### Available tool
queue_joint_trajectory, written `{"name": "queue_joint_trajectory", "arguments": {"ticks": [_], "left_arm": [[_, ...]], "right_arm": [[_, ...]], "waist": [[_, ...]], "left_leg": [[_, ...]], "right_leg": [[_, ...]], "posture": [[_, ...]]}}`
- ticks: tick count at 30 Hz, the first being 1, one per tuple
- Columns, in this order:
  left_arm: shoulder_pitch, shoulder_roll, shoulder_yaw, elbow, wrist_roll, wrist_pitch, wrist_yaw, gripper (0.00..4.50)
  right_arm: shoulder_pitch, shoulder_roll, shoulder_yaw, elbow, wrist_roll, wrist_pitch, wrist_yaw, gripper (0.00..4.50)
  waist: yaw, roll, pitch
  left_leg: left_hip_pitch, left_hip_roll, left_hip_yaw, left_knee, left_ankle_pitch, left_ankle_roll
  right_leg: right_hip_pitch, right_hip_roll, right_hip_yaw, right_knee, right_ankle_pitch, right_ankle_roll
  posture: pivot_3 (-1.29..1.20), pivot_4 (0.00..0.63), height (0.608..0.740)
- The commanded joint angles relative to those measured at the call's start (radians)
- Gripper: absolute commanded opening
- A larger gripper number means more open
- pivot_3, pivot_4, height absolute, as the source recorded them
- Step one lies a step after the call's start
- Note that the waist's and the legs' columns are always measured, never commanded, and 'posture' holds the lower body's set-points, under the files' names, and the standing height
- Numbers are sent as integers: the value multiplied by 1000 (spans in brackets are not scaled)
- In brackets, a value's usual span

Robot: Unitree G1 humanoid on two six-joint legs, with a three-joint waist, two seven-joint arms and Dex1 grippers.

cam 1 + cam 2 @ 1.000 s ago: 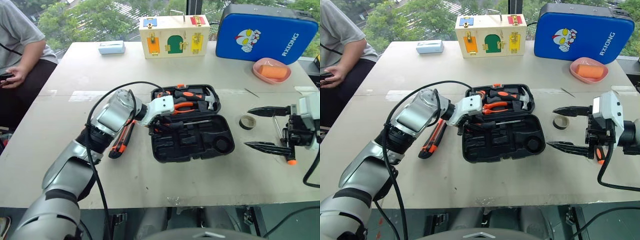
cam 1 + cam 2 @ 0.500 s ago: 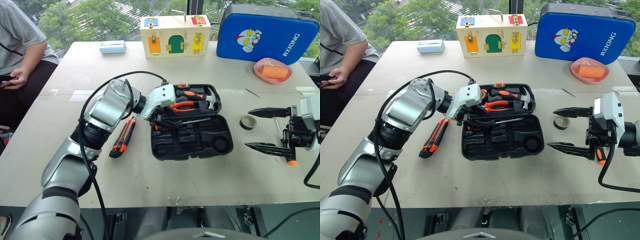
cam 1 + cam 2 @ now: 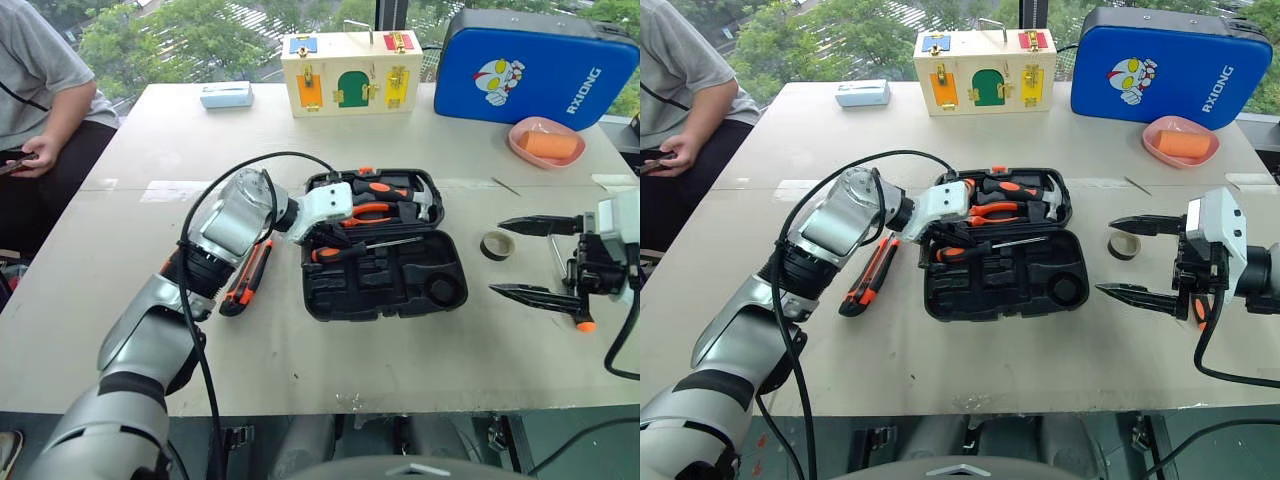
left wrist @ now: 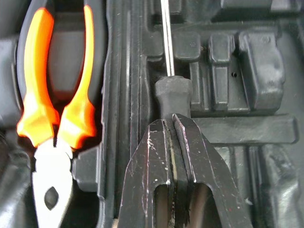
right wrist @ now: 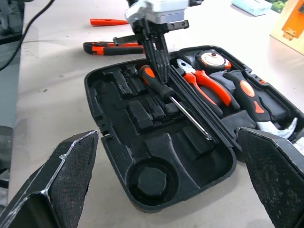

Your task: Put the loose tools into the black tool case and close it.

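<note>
Resting in the black tool case [image 3: 385, 265], one screwdriver [image 3: 350, 250] now lies released; the left gripper [image 5: 158, 71] has pinched its fingers together, empty, just above the handle. Right gripper [image 3: 540, 258] gapes wide, empty; utility knife [image 3: 246, 277] waits on the surface [image 3: 130, 250].

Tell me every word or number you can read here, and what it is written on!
"RXIONG": white letters running up the side of the big blue padded case, next to its cartoon figure.
The black moulded-plastic tool case, its tools and the wooden latch box show no writing that can be read.
</note>
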Motion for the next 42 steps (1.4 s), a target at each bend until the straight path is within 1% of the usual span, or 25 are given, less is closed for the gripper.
{"name": "queue_joint_trajectory", "arguments": {"ticks": [1, 3, 6, 10, 12, 13, 16, 17, 19, 21, 23, 24, 25, 26, 27, 28, 31, 33, 36, 39, 42], "left_arm": [[48, -17, -90, 53, 105, -83, 22, 41], [52, -26, -92, 73, 122, -108, 21, 41], [43, -47, -63, 91, 115, -112, 25, 41], [37, -49, -6, 63, 65, -79, -10, 41], [38, -46, 40, 25, 9, -39, -46, 41], [35, -43, 85, -2, -36, 6, -57, 41], [39, -9, 264, -109, -228, 174, -105, 41], [45, 10, 320, -149, -299, 241, -127, 346], [71, 56, 419, -234, -440, 364, -165, 1154], [108, 81, 475, -301, -511, 422, -146, 1962], [154, 66, 520, -364, -552, 423, -90, 2941], [172, 50, 537, -393, -570, 419, -62, 3226], [187, 34, 547, -418, -585, 410, -39, 3818], [194, 26, 548, -434, -609, 420, -34, 4265], [197, 23, 546, -443, -628, 428, -31, 4397], [198, 20, 540, -450, -648, 430, -37, 4397], [194, -37, 506, -446, -650, 393, 16, 4397], [201, -48, 478, -452, -635, 355, 21, 4397], [212, -25, 433, -458, -621, 303, -17, 4397], [217, 0, 408, -454, -615, 297, -15, 4397], [226, 20, 399, -474, -627, 294, -18, 4397]], "right_arm": [[16, 8, -25, -27, 0, -16, -18, 4500], [22, 9, -26, -29, -5, -17, -24, 4500], [41, 10, -34, -30, -13, -15, -37, 4500], [74, 10, -50, -26, -26, -24, -45, 4500], [81, 12, -60, -27, -23, -20, -56, 4500], [88, 14, -75, -24, -20, -13, -66, 4500], [122, 32, -150, -12, -11, 12, -119, 4500], [139, 45, -177, -12, -20, 11, -144, 4500], [187, 76, -238, -17, -35, 22, -195, 4500], [252, 104, -298, -35, -39, 33, -221, 4500], [348, 148, -369, -55, -51, 31, -237, 4500], [402, 172, -407, -63, -59, 31, -245, 4500], [457, 196, -441, -70, -69, 24, -247, 4500], [516, 226, -474, -74, -80, 13, -248, 4500], [553, 244, -493, -78, -86, 5, -248, 4500], [590, 267, -514, -80, -98, -7, -254, 4500], [695, 366, -578, -118, -107, -21, -307, 4500], [726, 392, -587, -132, -106, -26, -321, 4500], [725, 397, -548, -129, -118, -25, -347, 4500], [656, 353, -454, -66, -203, 1, -423, 4500], [591, 330, -393, -39, -200, 25, -437, 4500]], "waist": [[2, 0, -2], [5, 0, -3], [7, 0, -4], [8, 0, -4], [3, 0, -4], [0, 0, -4], [-3, -1, -3], [-4, -2, -2], [-5, -3, -2], [-5, -2, -2], [0, 0, -4], [9, 0, -4], [17, 0, -3], [23, -1, -3], [25, -1, -3], [25, -2, -3], [24, -1, -3], [21, 0, -4], [2, 0, -4], [-8, 0, -4], [-4, 1, -4]], "left_leg": [[0, 0, 0, 0, 0, 0], [1, 0, 0, 0, 0, 0], [2, 0, 0, 1, 0, 0], [5, -1, 0, 1, -2, 4], [5, -1, 0, 1, -2, 4], [5, 0, 0, 0, -2, 4], [0, 0, -1, 0, 0, 0], [-1, 0, -2, 0, 0, 0], [-2, 1, -3, 0, 0, 0], [-1, 1, -3, -1, 0, 0], [0, 1, -2, -1, 0, 0], [0, 0, -2, -1, 0, 0], [0, 0, -3, 0, 0, 0], [0, 0, -3, 0, 0, 0], [0, 0, -3, 1, 0, 0], [0, 0, -3, 1, 0, 0], [1, 0, -3, 0, 0, 0], [2, 0, -2, 0, 0, 0], [4, 0, 1, -1, 0, 0], [6, 1, 2, -2, 0, 0], [7, 1, 4, -3, 0, 0]], "right_leg": [[0, 0, 0, 0, 0, 0], [1, 0, 0, 0, 0, 0], [2, 0, 0, 1, 0, 0], [5, 1, -1, 1, 0, 0], [5, 1, -1, 1, 0, 0], [5, 2, -1, 1, 0, 0], [0, 2, -1, 1, 0, 0], [-1, 2, -1, 1, 0, 0], [-2, 0, -1, 1, 0, 0], [-2, 0, -1, 0, 0, 0], [-1, -1, 0, 0, 0, 0], [0, -1, 0, -1, 0, 0], [1, -1, 1, -1, 0, 0], [1, -1, 2, -1, 0, 0], [1, -1, 2, 0, 0, 0], [1, -1, 3, 0, 0, 0], [2, -1, 3, 1, 0, 0], [2, -1, 5, 1, 0, 0], [2, 0, 8, 2, 0, 0], [2, 0, 9, 1, 0, 0], [2, 0, 9, 1, 0, 0]], "posture": [[0, 150, 735], [0, 150, 735], [0, 150, 735], [0, 150, 735], [0, 150, 735], [0, 150, 735], [0, 150, 735], [0, 150, 735], [0, 150, 735], [0, 150, 735], [0, 150, 735], [0, 150, 735], [0, 150, 735], [0, 150, 735], [0, 150, 735], [0, 150, 735], [0, 150, 735], [0, 150, 735], [0, 150, 735], [0, 150, 735], [0, 150, 735]]}}
